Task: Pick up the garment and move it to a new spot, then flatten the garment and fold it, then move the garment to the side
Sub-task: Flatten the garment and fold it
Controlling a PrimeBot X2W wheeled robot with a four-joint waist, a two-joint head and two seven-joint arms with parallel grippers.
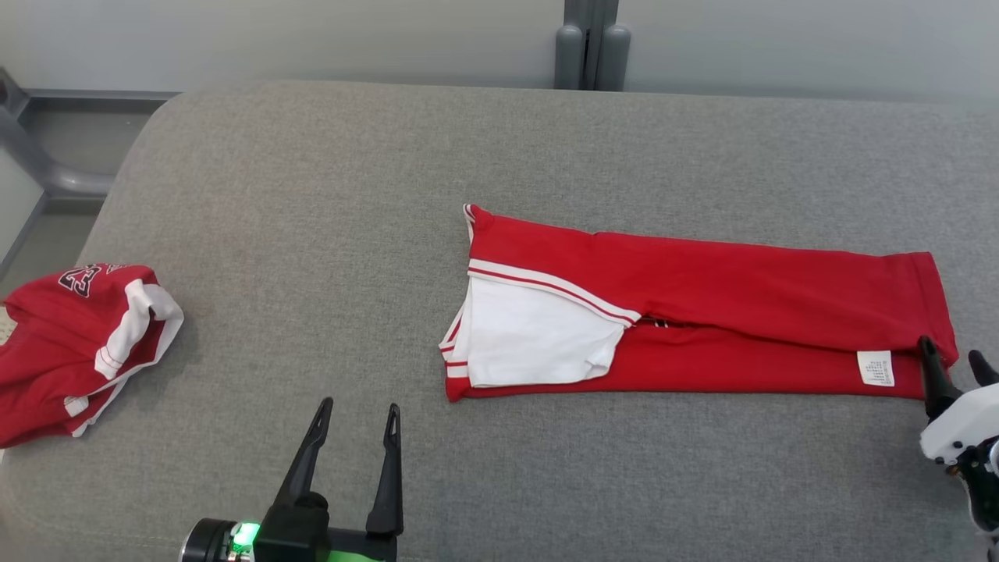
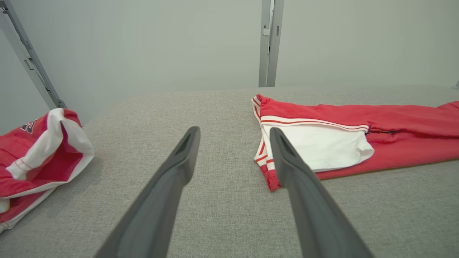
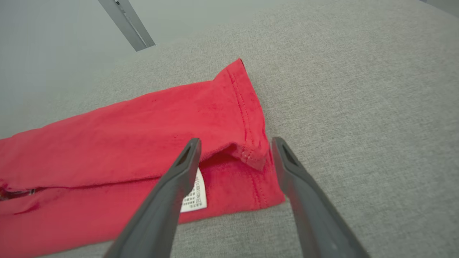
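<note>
Lying flat, red garment (image 1: 741, 289), seemingly folded lengthwise

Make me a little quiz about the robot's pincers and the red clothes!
1. True or false: the left gripper is holding the long red garment.
2. The white label sits nearest to: A) the right gripper, B) the left gripper, C) the crumpled red garment.
3. Fill in: the crumpled red garment lies on the robot's ____ side.
Key: 1 false, its open fingers are apart from the cloth; 2 A; 3 left.
</note>
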